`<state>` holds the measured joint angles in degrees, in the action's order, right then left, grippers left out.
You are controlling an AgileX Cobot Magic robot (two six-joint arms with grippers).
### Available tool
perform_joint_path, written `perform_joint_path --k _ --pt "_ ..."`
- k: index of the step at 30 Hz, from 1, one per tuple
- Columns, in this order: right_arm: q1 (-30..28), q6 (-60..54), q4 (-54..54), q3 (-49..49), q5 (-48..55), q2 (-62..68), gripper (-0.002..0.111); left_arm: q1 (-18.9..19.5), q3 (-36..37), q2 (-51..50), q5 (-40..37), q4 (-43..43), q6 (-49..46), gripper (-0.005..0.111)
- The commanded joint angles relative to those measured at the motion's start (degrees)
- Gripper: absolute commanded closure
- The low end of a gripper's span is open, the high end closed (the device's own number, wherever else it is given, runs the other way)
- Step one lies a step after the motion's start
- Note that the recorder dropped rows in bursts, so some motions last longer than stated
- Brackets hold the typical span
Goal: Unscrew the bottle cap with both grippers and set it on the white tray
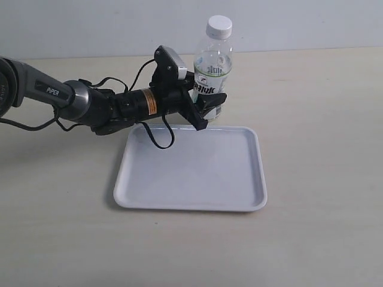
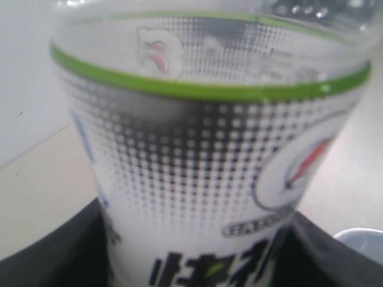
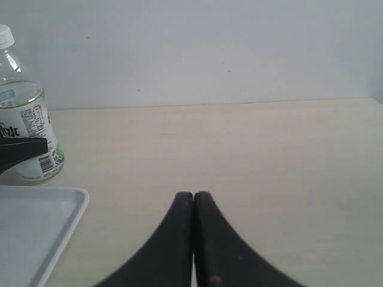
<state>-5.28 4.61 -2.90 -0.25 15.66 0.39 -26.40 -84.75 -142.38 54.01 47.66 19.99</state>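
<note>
Currently the work surface is showing as a plain pale beige tabletop (image 1: 323, 119), matte, with a bare off-white wall (image 1: 90, 24) rising behind its far edge. The white tray (image 1: 191, 179) is lying flat near the middle of the table, long side toward the exterior camera.

The bottle (image 1: 213, 64) is standing upright on the tabletop just behind the tray's far rim, toward its right half. The bottle cap (image 1: 219, 25) is sitting on the bottle's neck, white and ribbed.

The left gripper (image 1: 209, 110) is reaching in from the left and clamping the bottle around its labelled middle, one black finger on each side. In the left wrist view the fingers (image 2: 54, 257) are flanking the label at close range. The right gripper (image 3: 192, 197) is appearing only in its own wrist view, jaws pressed together tip to tip, pointing across bare table well apart from the bottle.

Writing: the left arm (image 1: 49, 89) is carrying white letters "PIPER". An orange band (image 1: 152, 106) is wrapping the wrist; its print is too small to read. The bottle label is showing a green stripe (image 2: 209, 89) above a grey dot pattern, with bold dark characters below, cropped and not legible. The right wrist view is catching a small-print panel and a barcode (image 3: 46, 161), both unreadable.
</note>
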Motion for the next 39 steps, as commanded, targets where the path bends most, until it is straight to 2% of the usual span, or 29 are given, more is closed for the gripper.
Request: perform_joint_path --k 1,7,12,20,23,26,29,32,37,39 --pt "-0.3 0.0 0.0 0.3 -0.5 -0.4 0.108 0.1 -0.1 1.0 3.1 0.2 0.1 0.107" --pt "-0.3 -1.9 -2.7 0.3 -3.5 -0.4 0.108 0.1 -0.1 1.0 3.1 0.5 0.0 0.107" --pt "-0.3 -1.5 2.1 0.3 -8.1 -0.4 0.108 0.1 -0.1 1.0 3.1 1.1 0.0 0.107" --pt "-0.3 6.4 15.3 0.3 -16.9 -0.4 0.108 0.1 -0.1 1.0 3.1 4.5 0.0 0.107" --pt "0.0 5.1 15.8 0.0 -20.1 -0.4 0.108 0.1 -0.1 1.0 3.1 4.8 0.1 0.107" --pt "0.0 4.6 15.8 -5.3 -20.1 0.8 0.108 0.1 -0.1 1.0 2.3 5.1 0.1 0.107" --pt "0.0 4.7 16.0 -14.0 -19.7 7.6 0.108 0.1 -0.1 1.1 1.9 5.1 0.1 0.107" --pt "0.0 3.5 15.2 -32.3 -10.5 25.7 0.108 0.1 -0.1 1.1 1.9 5.3 0.1 0.107" --pt "0.0 -7.1 15.9 -70.7 30.7 64.1 0.108 0.1 -0.1 1.1 1.9 5.7 0.1 0.107" --pt "0.0 -12.5 21.1 -80.7 42.9 73.7 0.108 0.1 -0.1 1.1 1.9 5.7 0.1 0.107"
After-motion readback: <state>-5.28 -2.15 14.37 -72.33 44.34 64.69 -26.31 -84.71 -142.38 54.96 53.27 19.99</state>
